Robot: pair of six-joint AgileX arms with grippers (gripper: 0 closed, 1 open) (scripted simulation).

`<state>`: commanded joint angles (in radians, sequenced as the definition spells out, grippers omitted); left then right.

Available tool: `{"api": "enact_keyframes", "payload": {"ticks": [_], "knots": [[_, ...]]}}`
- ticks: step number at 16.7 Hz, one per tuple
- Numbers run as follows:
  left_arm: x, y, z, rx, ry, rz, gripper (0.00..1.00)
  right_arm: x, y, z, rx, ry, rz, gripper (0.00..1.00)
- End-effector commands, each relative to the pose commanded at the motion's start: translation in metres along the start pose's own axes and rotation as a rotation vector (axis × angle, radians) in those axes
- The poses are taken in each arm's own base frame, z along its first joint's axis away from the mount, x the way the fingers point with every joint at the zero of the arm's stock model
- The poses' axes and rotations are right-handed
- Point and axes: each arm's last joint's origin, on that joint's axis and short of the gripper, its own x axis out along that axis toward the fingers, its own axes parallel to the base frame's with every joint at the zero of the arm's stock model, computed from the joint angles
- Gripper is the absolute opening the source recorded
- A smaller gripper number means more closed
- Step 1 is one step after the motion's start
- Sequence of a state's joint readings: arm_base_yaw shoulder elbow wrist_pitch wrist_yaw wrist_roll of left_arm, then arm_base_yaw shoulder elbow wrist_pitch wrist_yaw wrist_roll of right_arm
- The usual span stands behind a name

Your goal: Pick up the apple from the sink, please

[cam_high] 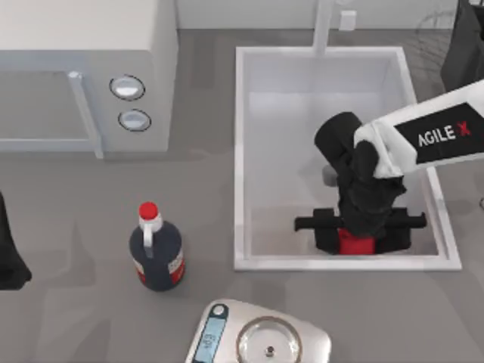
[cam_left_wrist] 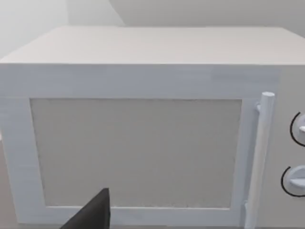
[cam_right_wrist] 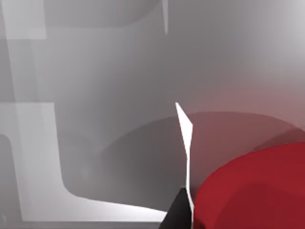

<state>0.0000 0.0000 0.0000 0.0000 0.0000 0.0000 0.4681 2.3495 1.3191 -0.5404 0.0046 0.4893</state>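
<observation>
The apple [cam_high: 355, 243] is a small bright-red blob on the floor of the white sink [cam_high: 240, 151], close to the sink's near rim. My right arm reaches down into the basin. Its gripper [cam_high: 357, 231] stands right over the apple, open, with a dark finger on either side of the red. In the right wrist view the apple [cam_right_wrist: 252, 191] looms large and close above the pale grey sink floor [cam_right_wrist: 119, 95]. My left gripper [cam_high: 7, 261] is parked at the table's left edge.
A white microwave [cam_high: 83, 76] with two round knobs stands at the back left, and the left wrist view faces its door [cam_left_wrist: 136, 152]. A dark bottle with a red cap [cam_high: 155, 253] stands left of the sink. A kitchen scale [cam_high: 261, 340] lies at the front edge. The faucet post [cam_high: 324, 26] rises at the sink's far edge.
</observation>
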Motion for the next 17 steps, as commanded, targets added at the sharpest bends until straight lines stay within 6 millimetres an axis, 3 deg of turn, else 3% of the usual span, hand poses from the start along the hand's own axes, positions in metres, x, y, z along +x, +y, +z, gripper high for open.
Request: {"api": "enact_keyframes", "payload": {"ticks": [7, 8, 10, 13, 17], "knots": [[0.0, 0.0, 0.0, 0.0, 0.0, 0.0, 1.0, 0.0, 0.0, 0.0, 0.0, 0.0, 0.0, 0.0], [0.0, 0.0, 0.0, 0.0, 0.0, 0.0, 1.0, -0.025, 0.001, 0.006, -0.006, -0.046, 0.0, 0.0], [0.0, 0.0, 0.0, 0.0, 0.0, 0.0, 1.0, -0.029, 0.002, 0.008, -0.006, -0.048, 0.001, 0.0], [0.0, 0.0, 0.0, 0.0, 0.0, 0.0, 1.0, -0.054, 0.009, 0.018, -0.007, -0.054, 0.004, 0.0], [0.0, 0.0, 0.0, 0.0, 0.0, 0.0, 1.0, -0.121, 0.016, 0.029, -0.007, -0.033, -0.007, 0.0]]}}
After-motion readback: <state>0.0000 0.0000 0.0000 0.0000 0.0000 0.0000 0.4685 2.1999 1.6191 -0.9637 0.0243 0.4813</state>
